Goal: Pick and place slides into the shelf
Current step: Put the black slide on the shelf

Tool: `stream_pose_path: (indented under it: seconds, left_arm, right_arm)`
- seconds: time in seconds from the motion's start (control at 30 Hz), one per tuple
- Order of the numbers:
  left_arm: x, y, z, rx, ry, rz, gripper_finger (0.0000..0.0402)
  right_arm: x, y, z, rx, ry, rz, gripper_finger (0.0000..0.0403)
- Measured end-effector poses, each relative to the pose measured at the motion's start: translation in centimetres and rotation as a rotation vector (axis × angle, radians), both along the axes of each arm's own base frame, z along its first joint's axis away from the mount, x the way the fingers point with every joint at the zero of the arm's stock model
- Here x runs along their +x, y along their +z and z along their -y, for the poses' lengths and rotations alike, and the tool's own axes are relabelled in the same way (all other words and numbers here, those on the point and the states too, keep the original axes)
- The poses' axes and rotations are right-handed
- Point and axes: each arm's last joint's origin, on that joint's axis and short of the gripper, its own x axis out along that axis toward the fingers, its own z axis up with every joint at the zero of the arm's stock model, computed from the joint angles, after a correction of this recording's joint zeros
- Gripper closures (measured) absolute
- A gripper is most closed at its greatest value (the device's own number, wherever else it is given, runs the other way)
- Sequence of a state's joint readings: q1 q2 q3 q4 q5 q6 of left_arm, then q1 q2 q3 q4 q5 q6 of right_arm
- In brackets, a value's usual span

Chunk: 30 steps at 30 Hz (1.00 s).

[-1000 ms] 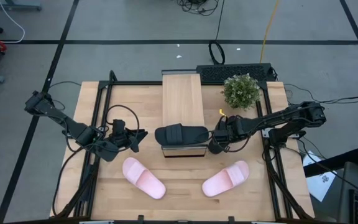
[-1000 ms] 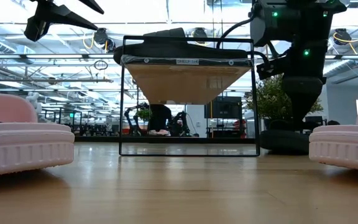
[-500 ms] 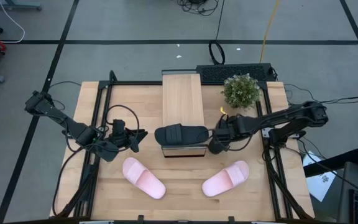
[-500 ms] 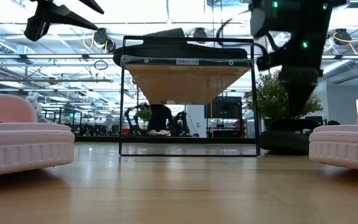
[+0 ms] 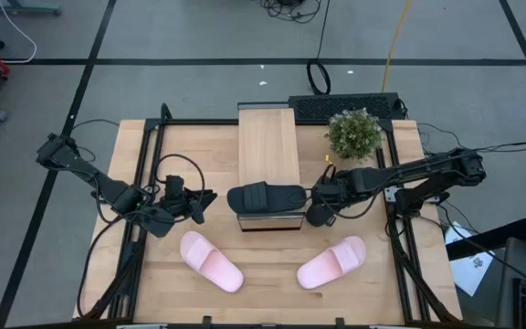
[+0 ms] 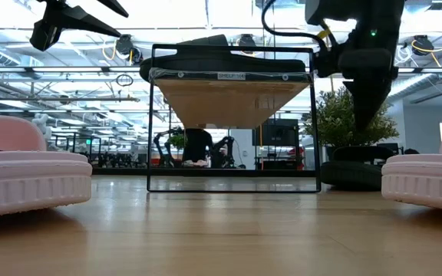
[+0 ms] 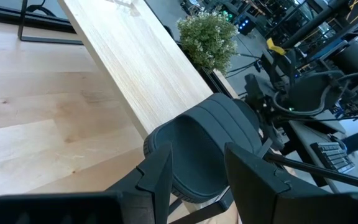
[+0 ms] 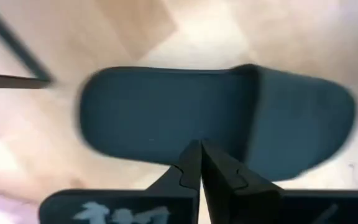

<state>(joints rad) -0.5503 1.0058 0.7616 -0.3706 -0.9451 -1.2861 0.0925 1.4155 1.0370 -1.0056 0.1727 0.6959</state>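
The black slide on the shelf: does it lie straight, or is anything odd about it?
The black slide lies crosswise at the shelf's near end, and both its ends stick out past the plank's edges. A second black slide lies on the table beside the shelf, under the right gripper. Nothing looks damaged.

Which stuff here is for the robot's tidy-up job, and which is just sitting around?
For the job:
- black slide lying on the shelf
- second black slide on the table, under the right arm
- two pink slides on the table

Just sitting around:
- potted plant
- keyboard behind the table
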Motion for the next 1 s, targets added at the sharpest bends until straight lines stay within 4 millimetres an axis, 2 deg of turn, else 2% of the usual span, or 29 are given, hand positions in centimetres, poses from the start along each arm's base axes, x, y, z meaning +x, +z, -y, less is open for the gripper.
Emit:
stream_pose_path:
  seconds: [0.2, 0.37, 0.47, 0.73, 1.0]
  left_arm:
    - [0.0, 0.0, 0.0, 0.008, -0.004, -0.004, 0.0261]
    - [0.0, 0.0, 0.0, 0.021, -0.009, -0.012, 0.0261]
    - [0.0, 0.0, 0.0, 0.03, -0.013, -0.016, 0.0261]
    - [0.0, 0.0, 0.0, 0.036, -0.016, -0.02, 0.0261]
    - [0.0, 0.0, 0.0, 0.036, -0.017, -0.02, 0.0261]
  right_arm:
    - [0.2, 0.0, -0.3, 0.102, -0.033, 0.021, 0.0346]
    - [-0.5, -0.1, -0.2, 0.1, -0.062, -0.053, 0.0295]
    - [-0.9, -0.1, -0.1, 0.089, -0.075, -0.091, 0.0278]
    - [-0.8, -0.2, 0.2, 0.022, -0.083, -0.074, 0.0279]
    - [-1.7, -2.1, 0.7, -0.016, -0.115, -0.117, 0.0284]
